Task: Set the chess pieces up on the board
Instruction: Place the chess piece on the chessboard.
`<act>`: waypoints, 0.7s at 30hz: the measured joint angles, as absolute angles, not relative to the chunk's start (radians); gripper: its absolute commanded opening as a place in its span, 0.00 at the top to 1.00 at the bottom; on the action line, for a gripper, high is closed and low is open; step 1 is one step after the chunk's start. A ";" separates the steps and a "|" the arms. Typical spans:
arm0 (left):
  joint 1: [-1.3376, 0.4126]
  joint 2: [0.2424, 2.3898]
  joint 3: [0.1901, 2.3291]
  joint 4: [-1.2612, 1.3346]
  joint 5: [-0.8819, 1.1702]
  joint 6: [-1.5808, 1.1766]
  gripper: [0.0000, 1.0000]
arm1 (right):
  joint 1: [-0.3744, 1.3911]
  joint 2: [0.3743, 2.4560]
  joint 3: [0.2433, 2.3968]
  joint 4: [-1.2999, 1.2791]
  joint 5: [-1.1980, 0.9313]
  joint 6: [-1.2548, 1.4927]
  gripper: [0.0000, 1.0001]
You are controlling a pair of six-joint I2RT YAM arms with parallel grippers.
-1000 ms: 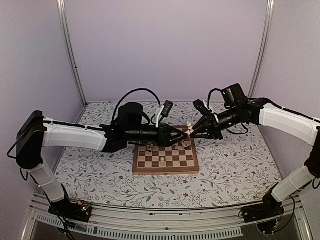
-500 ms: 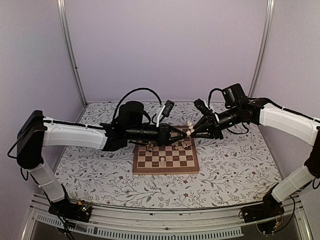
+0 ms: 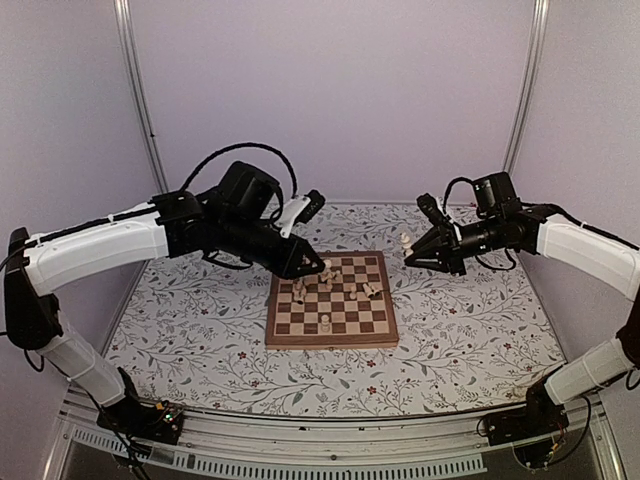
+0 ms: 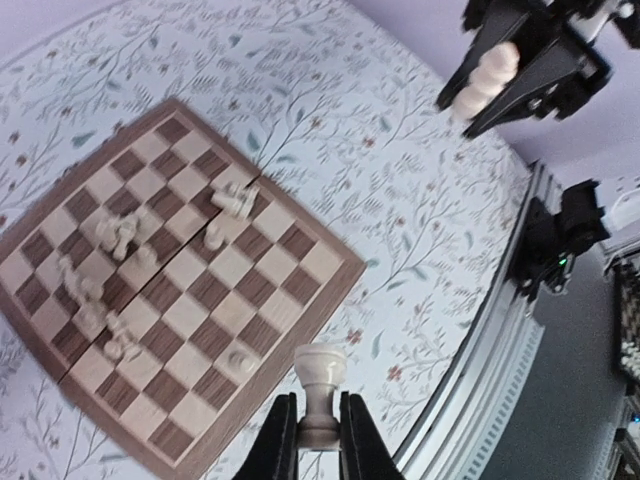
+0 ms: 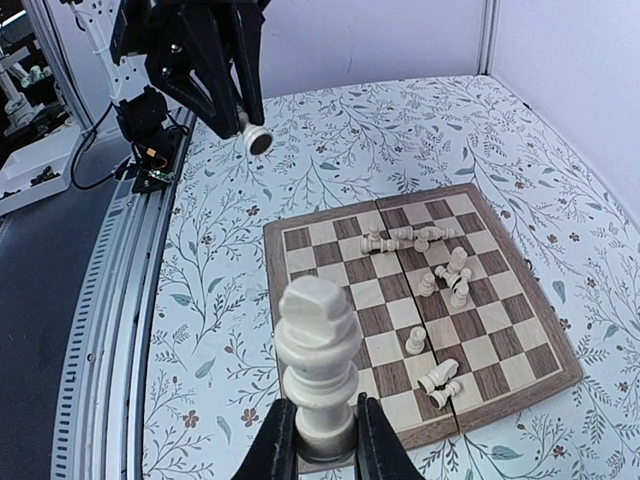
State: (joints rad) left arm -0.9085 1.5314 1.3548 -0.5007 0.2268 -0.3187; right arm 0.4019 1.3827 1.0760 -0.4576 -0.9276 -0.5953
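The board lies mid-table on the floral cover. Several pale chess pieces are on it, most lying down in its far half, and one pawn stands upright. My left gripper hovers over the board's far left part, shut on a rook-like piece. My right gripper is in the air beyond the board's far right corner, shut on a tall king-like piece. The left wrist view shows the board below. The right wrist view shows the board and the left gripper.
The floral table cover surrounds the board. A metal rail runs along the near table edge. Lilac walls and two upright metal posts close in the back.
Both grippers were close together over the board's far right corner. The left arm has drawn back left with its piece. The right gripper has moved right, off the board, holding its piece.
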 measured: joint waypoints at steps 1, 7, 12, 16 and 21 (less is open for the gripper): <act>-0.908 1.530 1.366 -0.577 0.196 -0.310 0.91 | 0.398 1.375 1.057 -0.447 -0.925 -0.595 0.93; -0.908 1.561 1.370 -0.942 0.088 -0.298 0.91 | 0.390 1.349 1.011 -0.423 -0.879 -0.604 0.93; -0.908 1.653 1.371 -1.065 0.064 -0.295 0.91 | 0.387 1.326 1.001 -0.398 -0.867 -0.615 0.92; -0.908 1.756 1.378 -1.088 0.048 -0.281 0.91 | 0.385 1.325 0.979 -0.387 -0.867 -0.621 0.92; -0.908 1.863 1.444 -1.095 0.035 -0.256 0.90 | 0.385 1.319 0.960 -0.382 -0.866 -0.625 0.92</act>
